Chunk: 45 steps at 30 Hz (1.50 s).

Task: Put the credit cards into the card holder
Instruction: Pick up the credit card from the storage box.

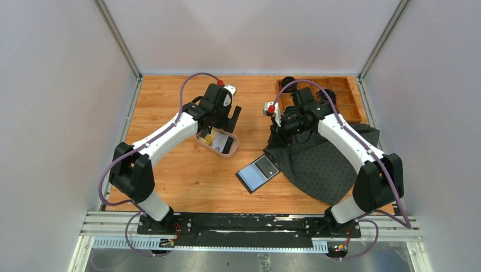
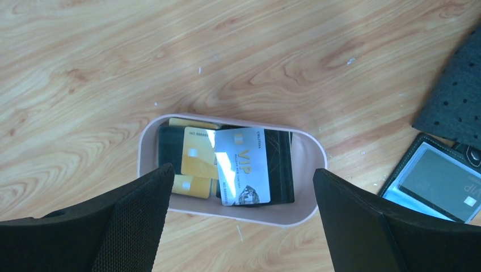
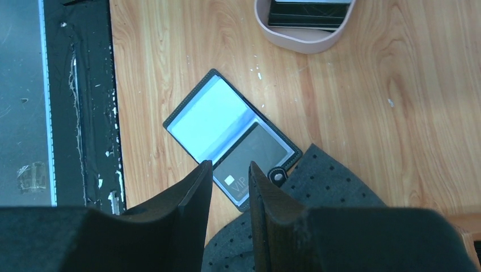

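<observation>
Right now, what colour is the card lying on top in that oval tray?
Silver-white, with gold "VIP" lettering: the top card in the tray. Clearest in the left wrist view.

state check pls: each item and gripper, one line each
card holder: open flat on table, one dark card in a sleeve
credit cards: piled in tray
tray: upright, holding cards
left gripper: open, above tray, empty
right gripper: nearly shut, above card holder, empty

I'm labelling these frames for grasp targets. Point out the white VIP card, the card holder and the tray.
white VIP card (image 2: 243, 165), left wrist view, middle of its face.
card holder (image 3: 232, 136), right wrist view, centre fold of the open holder.
tray (image 2: 315, 164), left wrist view, bare floor at its right end.
</observation>
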{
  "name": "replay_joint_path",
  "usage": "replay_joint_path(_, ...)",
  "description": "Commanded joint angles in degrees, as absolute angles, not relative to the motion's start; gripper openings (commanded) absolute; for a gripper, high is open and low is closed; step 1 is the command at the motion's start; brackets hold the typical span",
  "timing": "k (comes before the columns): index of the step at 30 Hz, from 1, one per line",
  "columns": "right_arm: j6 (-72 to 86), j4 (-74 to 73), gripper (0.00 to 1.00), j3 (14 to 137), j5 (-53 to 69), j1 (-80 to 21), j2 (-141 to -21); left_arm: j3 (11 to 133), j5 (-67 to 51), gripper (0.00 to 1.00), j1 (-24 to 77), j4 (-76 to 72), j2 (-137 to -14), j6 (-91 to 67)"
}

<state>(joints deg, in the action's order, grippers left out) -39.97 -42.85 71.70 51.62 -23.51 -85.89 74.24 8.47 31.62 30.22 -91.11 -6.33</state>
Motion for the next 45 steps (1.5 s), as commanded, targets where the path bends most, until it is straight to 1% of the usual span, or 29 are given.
replay_joint_path(1, -39.3, -43.8, 0.34, 70.9, 53.3, -20.4, -86.3, 79.4, 8.5, 0.95, 31.4, 35.3, -94.7, -3.3)
replay_joint_path(8, -39.8, -43.8, 0.34, 70.3, 53.0, -17.0, -86.7, 80.2, 5.4, 0.87, 31.3, 37.7, -100.1, -0.7)
replay_joint_path(13, -40.2, -44.0, 0.34, 70.4, 52.2, -16.7, -88.0, 79.6, 7.2, 0.81, 31.3, 37.3, -102.8, -1.6)
replay_joint_path(17, -40.6, -44.4, 0.34, 70.4, 52.3, -16.7, -88.8, 79.3, 7.3, 0.74, 31.3, 37.4, -104.3, -1.9)
replay_joint_path(20, -40.9, -44.5, 0.34, 70.4, 52.3, -16.7, -89.3, 77.1, 9.1, 0.74, 31.1, 36.1, -104.3, -1.7)
replay_joint_path(30, -41.5, -45.1, 0.33, 70.8, 51.8, -16.7, -90.8, 75.3, 2.0, 0.72, 28.4, 33.7, -106.2, -1.4)
replay_joint_path(43, -42.0, -46.0, 0.33, 71.2, 52.4, -16.7, -91.8, 76.5, 3.2, 0.77, 28.4, 34.3, -109.6, -3.2)
replay_joint_path(45, -42.0, -46.1, 0.33, 71.3, 52.5, -16.7, -91.8, 76.6, 3.5, 0.99, 28.5, 34.4, -110.1, -3.6)
